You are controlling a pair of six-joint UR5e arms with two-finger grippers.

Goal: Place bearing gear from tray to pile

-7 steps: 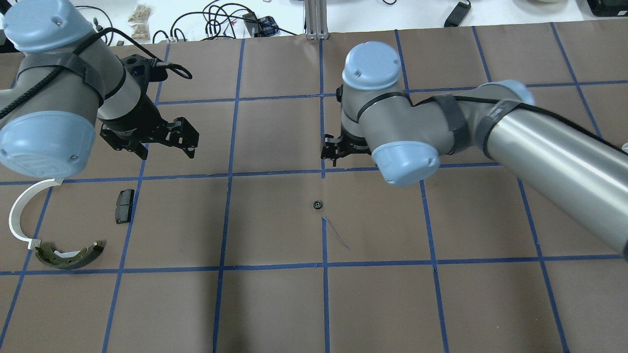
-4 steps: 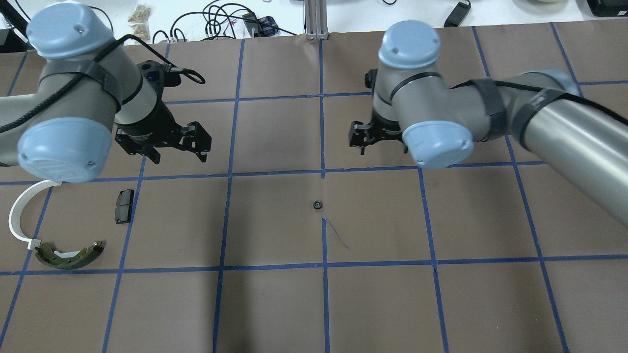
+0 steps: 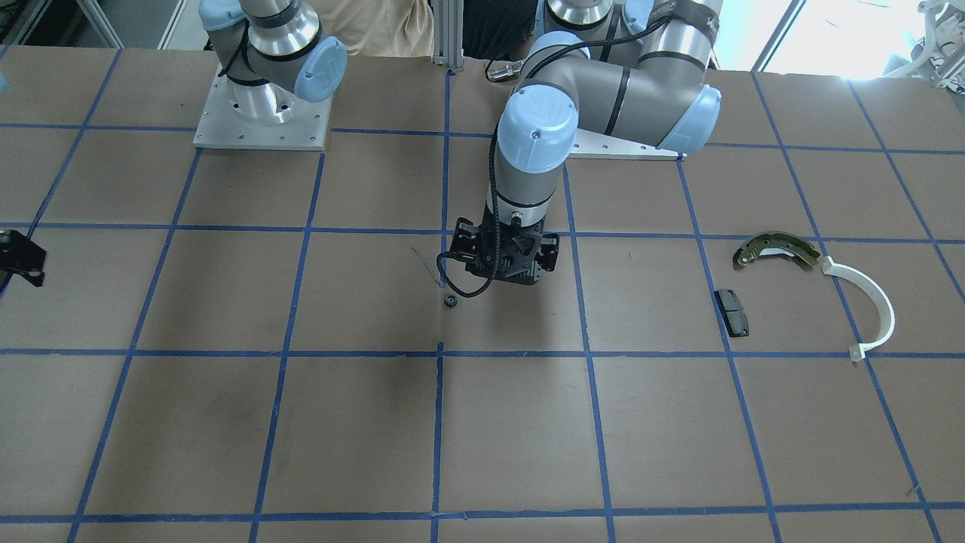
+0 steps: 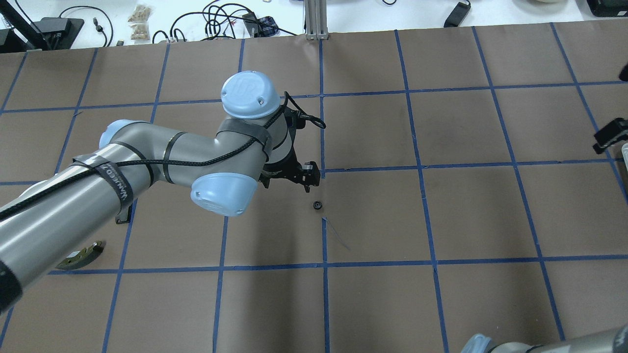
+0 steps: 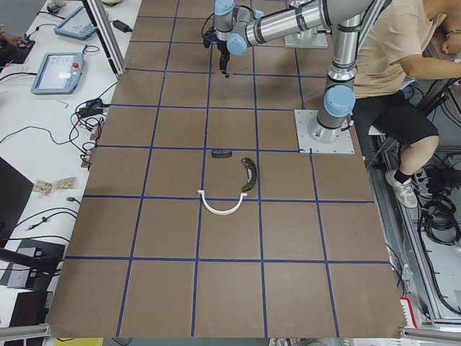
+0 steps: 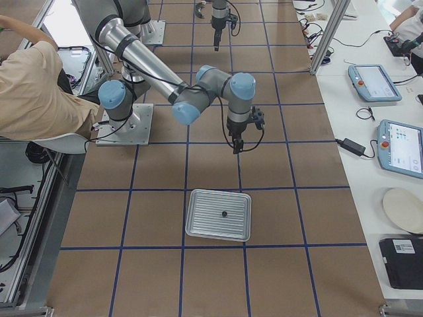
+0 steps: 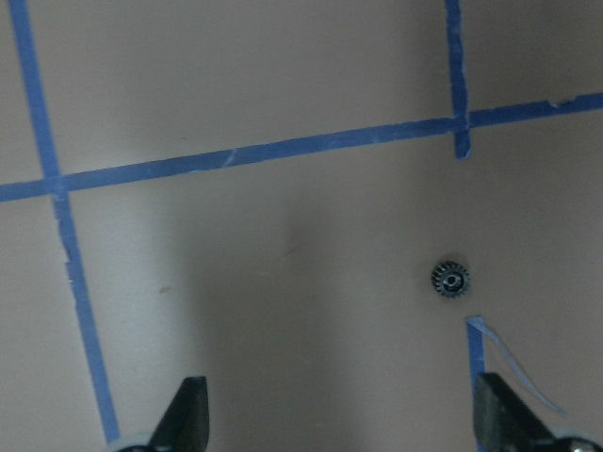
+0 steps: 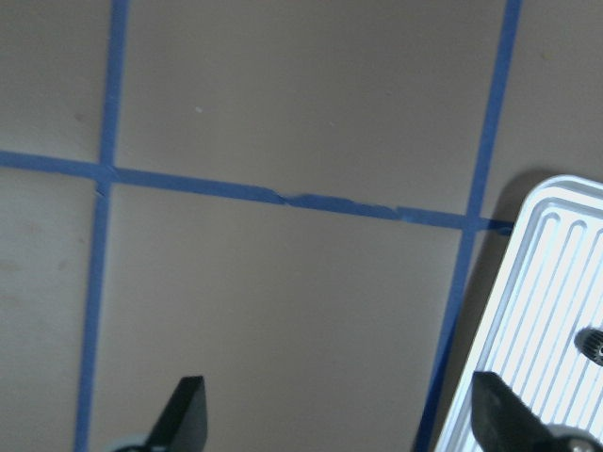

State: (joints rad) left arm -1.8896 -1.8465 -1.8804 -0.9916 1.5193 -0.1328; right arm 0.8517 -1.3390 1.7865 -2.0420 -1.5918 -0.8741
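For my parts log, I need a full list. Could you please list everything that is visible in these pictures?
table: one, brown, blue grid.
tray: one, silvery, table's right end.
bearing gear: two, dark; this at centre, another inside tray.
brake shoe: one, brass-dark, table's left end.
half-ring: one, white, beside shoe.
pad: one, black, near shoe.
person: two; one, beige shirt, behind robot, another at table's far side.
left gripper: one, black, open, near centre gear.
right gripper: one, black, open, near tray.
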